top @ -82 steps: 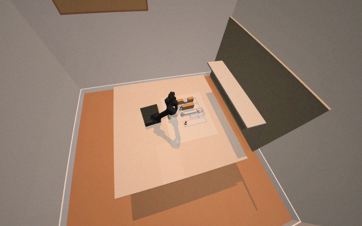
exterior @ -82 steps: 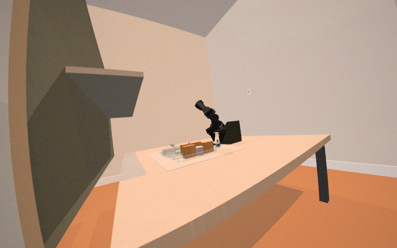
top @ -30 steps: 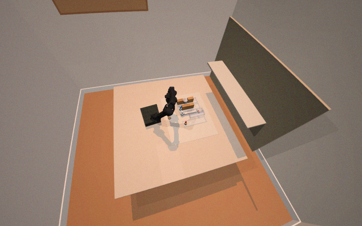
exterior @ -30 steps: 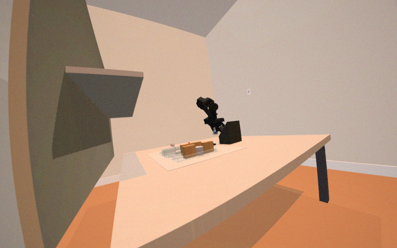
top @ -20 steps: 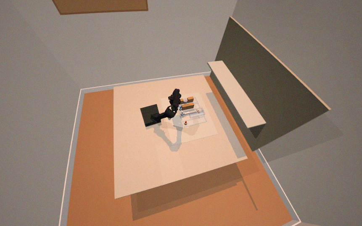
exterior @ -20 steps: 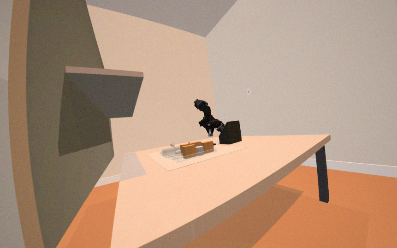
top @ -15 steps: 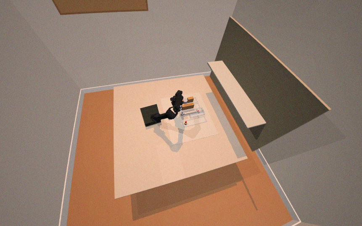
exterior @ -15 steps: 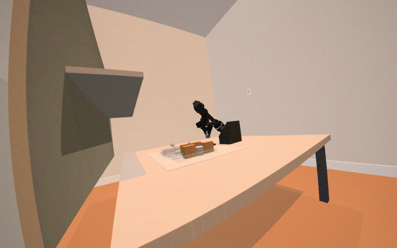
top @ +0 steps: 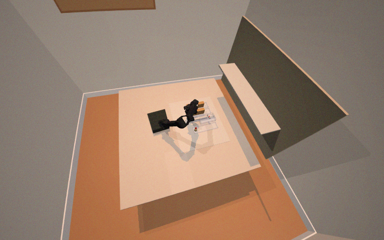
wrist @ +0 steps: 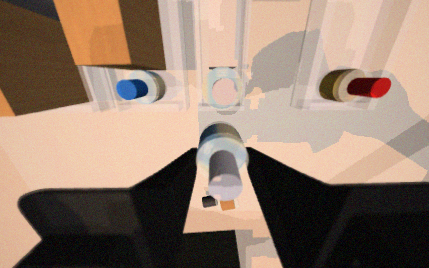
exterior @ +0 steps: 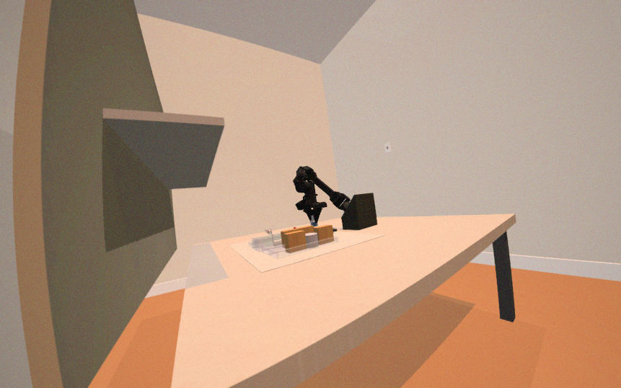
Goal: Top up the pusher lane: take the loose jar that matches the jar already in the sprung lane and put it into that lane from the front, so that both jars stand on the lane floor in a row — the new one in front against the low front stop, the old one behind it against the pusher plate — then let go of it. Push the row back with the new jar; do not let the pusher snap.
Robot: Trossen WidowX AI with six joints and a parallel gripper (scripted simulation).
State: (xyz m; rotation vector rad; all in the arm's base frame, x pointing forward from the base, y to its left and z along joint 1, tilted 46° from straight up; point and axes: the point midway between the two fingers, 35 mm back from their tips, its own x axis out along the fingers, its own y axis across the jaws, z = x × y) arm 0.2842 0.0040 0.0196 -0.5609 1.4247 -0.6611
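Observation:
My gripper (wrist: 221, 152) (top: 190, 110) (exterior: 313, 221) is shut on a clear jar with a pale grey lid (wrist: 224, 172). It holds the jar above the table, just in front of the clear lanes (top: 210, 118). In the wrist view the middle lane, straight ahead of the held jar, holds a clear jar with a pale lid (wrist: 224, 90). The lane to its left holds a blue-lidded jar (wrist: 137, 89). The lane to its right holds a red-lidded jar (wrist: 361, 87) (top: 196, 128). The pusher plates are too faint to make out.
Three orange boxes (top: 200, 107) (exterior: 293, 239) (wrist: 96, 30) stand left of the lanes. A small orange jar with a dark lid (wrist: 221, 203) lies on the table below the held jar. The arm's black base block (top: 156, 121) (exterior: 360, 211) stands behind. A wall shelf (top: 246, 95) overhangs the table's far side.

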